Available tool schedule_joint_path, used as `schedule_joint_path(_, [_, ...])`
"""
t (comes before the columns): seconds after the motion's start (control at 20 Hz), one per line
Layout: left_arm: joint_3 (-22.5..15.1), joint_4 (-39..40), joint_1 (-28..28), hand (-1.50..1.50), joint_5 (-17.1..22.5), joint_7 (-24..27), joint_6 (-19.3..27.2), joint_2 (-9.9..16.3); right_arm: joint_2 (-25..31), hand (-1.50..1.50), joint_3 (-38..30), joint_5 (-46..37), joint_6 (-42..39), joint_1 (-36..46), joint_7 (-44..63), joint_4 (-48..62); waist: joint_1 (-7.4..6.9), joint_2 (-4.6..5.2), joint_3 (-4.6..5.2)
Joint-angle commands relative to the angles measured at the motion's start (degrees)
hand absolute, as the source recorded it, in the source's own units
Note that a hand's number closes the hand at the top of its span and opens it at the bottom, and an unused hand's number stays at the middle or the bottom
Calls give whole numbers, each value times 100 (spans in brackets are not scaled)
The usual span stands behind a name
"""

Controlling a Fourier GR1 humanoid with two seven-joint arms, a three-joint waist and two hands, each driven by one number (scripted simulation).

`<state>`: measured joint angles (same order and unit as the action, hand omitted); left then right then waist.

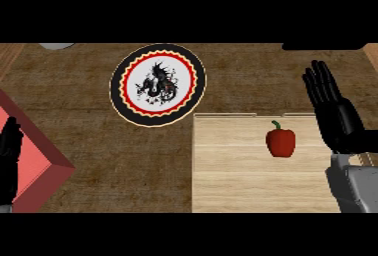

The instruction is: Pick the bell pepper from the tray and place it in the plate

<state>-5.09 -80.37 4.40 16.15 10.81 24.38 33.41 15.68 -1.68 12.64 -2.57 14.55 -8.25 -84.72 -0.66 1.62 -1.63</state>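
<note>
Pepper [280, 143] lies on tray [229, 170], plate [158, 84] beyond, right hand [334, 115] flat-fingered beside it.

red bell pepper [280, 143], pale wood tray [244, 185], black-rimmed dragon plate [158, 84]

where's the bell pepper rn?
Head view: the bell pepper lies on the wooden tray, right of centre, beside the open right hand, below-right of the plate.

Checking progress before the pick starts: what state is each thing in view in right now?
bell pepper: lying on the tray, not held
tray: holds only the pepper
plate: on the counter, nothing on it
right hand: open, beside the pepper, not touching
left hand: open, resting at the left edge
</note>
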Motion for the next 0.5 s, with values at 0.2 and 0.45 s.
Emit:
schedule_joint_path(0.2, [-718, -206, -315, 0, -17, -1040, -200, -474, 168, 150, 471, 548, -727, 637, 1456, -428, 163, -173, 169])
schedule_joint_path(0.45, [-606, -278, 64, 0, 217, -1005, -562, -314, 2487, 150, 880, -2706, -538, 867, 536, -686, 431, -184, 280])
